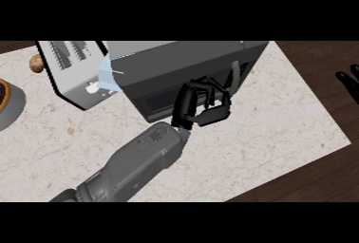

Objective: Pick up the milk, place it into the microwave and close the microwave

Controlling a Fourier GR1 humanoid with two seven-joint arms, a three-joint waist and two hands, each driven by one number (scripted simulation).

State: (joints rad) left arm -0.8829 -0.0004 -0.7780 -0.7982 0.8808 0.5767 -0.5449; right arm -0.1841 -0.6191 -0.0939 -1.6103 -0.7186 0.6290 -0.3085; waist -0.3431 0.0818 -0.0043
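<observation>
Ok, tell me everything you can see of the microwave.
The microwave is a dark grey box on the marble counter, set at an angle. Its top is plain and smooth; its front has a dark window. The door looks shut. The left hand is against the front, fingers by the handle side. A toaster stands beside it.

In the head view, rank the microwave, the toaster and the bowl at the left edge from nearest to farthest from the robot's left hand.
1. Microwave: the left robot hand is right at its dark front.
2. Toaster: left of the microwave, farther back.
3. Bowl: farthest, at the counter's left edge.
</observation>
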